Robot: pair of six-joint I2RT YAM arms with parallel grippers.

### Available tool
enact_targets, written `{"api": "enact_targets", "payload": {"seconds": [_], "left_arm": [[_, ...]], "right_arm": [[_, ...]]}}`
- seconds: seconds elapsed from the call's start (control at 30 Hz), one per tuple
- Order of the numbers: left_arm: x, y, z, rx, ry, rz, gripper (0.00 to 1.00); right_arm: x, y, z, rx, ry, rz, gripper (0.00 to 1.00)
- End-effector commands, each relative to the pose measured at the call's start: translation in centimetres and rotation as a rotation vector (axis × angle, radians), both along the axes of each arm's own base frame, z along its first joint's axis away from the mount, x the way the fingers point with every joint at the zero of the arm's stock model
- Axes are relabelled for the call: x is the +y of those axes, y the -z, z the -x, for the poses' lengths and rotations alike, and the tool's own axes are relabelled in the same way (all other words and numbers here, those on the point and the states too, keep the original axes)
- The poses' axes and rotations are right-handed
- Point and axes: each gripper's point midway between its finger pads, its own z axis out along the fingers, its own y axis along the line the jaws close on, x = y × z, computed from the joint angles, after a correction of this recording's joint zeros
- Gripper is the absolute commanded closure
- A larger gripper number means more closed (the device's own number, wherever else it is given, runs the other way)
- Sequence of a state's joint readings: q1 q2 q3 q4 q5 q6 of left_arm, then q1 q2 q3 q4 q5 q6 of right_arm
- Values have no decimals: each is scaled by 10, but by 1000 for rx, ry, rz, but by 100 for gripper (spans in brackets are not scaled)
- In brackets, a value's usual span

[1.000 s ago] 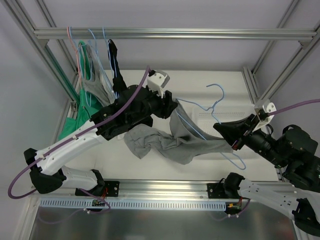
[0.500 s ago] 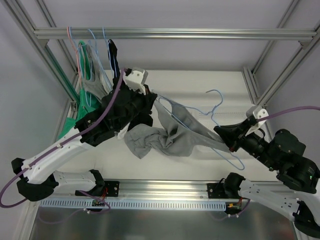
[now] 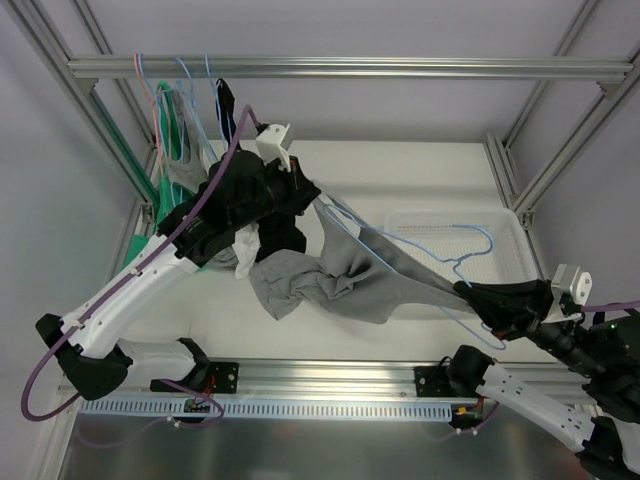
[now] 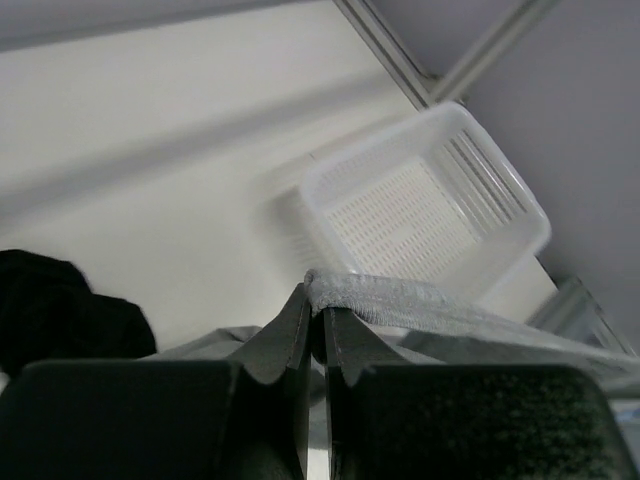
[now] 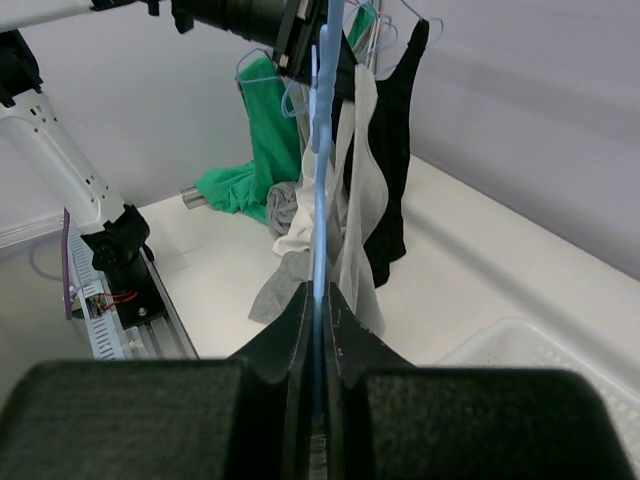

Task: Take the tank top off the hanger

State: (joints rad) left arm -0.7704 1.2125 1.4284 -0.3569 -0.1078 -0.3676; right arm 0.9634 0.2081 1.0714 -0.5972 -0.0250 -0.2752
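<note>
Left fingers (image 4: 288, 335) pinched shut on a strap of the gray tank top (image 3: 345, 285). Right fingers (image 5: 283, 335) clamped shut on the blue hanger (image 5: 320, 190). Tank top stretched between both arms, its bulk sagging low over the white surface (image 3: 420, 170), near the basket (image 3: 512, 222).

- The left gripper (image 3: 306, 196), centre-left of the frame, pinches a strap of the grey tank top (image 3: 335, 285)
- The tank top sags, stretched toward the lower right
- The right gripper (image 3: 472, 294), at lower right, is clamped on the blue hanger (image 3: 475, 229)
- The hanger's hook lies over a white basket (image 3: 510, 250)
- Other garments (image 3: 175, 150) hang at upper left
</note>
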Motion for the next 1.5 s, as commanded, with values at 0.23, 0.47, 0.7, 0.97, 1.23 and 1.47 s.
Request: {"api": "enact_targets", "payload": {"seconds": [0.23,0.47,0.7,0.97,1.23,1.47], "left_arm": [[-65,-33,100,-58,607,359,100],[-78,-8,134,-132,701,486,100],[-60,21,94,-87,357,550,100],[-15,4,66,-70,71,508,100],[-31,62,56,33,56,401,100],[-32,179,90,168,142,196,88]], "right_arm": [[22,-45,-40,-117,111,-214,100],[41,-91,-67,-219,144,-598,100],[52,-113,-59,-260,71,-625,100],[35,-95,-55,-220,118,-544,100],[40,-90,-88,-129,268,-405,100],[10,-44,-147,11,686,-8,100]]}}
